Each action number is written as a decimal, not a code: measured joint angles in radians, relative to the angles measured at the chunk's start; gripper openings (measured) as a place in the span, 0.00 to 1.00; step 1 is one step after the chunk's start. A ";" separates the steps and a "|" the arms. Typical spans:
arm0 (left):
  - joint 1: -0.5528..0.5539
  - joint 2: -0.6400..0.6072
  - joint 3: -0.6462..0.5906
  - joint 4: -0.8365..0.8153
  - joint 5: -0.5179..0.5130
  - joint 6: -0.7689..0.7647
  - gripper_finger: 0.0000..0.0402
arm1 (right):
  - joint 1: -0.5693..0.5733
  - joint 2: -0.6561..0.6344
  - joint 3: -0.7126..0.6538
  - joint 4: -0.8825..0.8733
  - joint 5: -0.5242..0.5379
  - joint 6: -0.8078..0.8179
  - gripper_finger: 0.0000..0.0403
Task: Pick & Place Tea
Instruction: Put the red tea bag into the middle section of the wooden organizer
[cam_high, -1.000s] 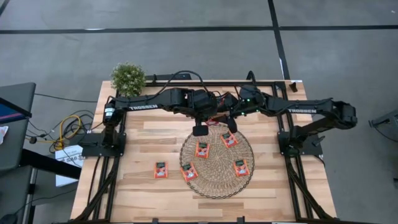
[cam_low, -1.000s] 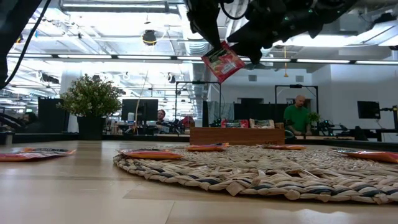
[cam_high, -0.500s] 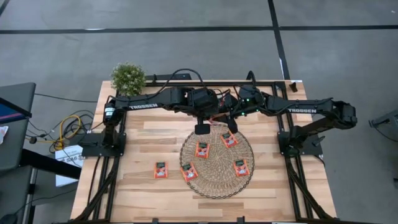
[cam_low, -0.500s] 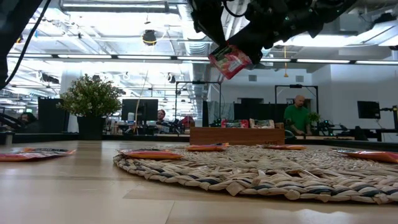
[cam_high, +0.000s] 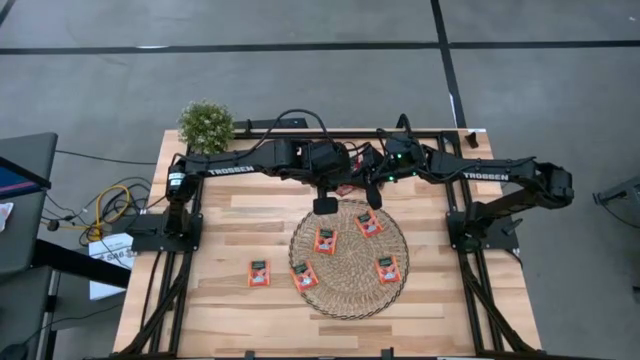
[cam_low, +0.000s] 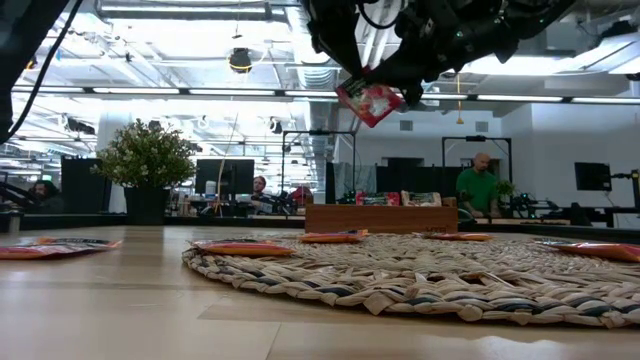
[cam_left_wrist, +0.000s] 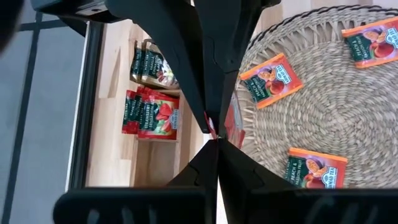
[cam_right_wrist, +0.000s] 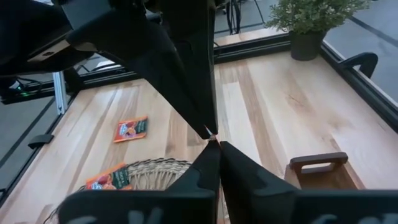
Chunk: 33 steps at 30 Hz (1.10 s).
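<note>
One red-orange tea sachet (cam_low: 371, 101) hangs high above the round woven mat (cam_low: 400, 275), clear of everything. My left gripper (cam_low: 352, 72) slants down from the left and my right gripper (cam_low: 398, 80) from the right. Their shut tips meet at the sachet's top. Three more sachets (cam_high: 325, 240) lie flat on the mat (cam_high: 349, 258), one (cam_high: 304, 276) lies at the mat's near-left rim, and one (cam_high: 258, 272) lies on the table left of it. More sachets (cam_left_wrist: 151, 116) lie in the small wooden tray (cam_low: 378, 218) at the far side. My left gripper pinches the sachet's upper edge (cam_left_wrist: 212, 129) at its fingertips, slanting down from the table's left. The sachet hangs below, edge-on (cam_left_wrist: 232, 122) in the wrist view, clear of the mat. My right gripper's shut fingertips meet the same upper edge (cam_right_wrist: 210, 132), slanting down from the table's right, tip to tip with the left fingers. Only a red sliver shows between the tips. The sachet hangs tilted below (cam_low: 365, 88).
A potted plant (cam_high: 206, 125) stands at the table's far left corner. The tray (cam_right_wrist: 317, 168) sits just beyond the mat's far rim, under both arms. Bare wood lies left, right and near of the mat. People show in the room beyond the table.
The held sachet has shifted a little toward the table's right and slightly up. It has turned somewhat and stayed high above the mat. My left gripper has hardly moved; my right gripper has shut on the sachet's edge.
</note>
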 joint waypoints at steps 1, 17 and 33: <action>0.000 0.000 0.000 0.001 0.000 0.002 0.00 | 0.000 0.000 0.000 0.000 0.000 0.001 0.00; -0.002 0.001 -0.001 0.029 -0.189 0.070 0.00 | -0.002 0.000 -0.002 -0.013 0.147 0.028 0.00; 0.091 -0.011 -0.039 -0.216 -0.197 -0.222 0.00 | -0.084 0.000 -0.158 0.215 0.269 0.215 0.00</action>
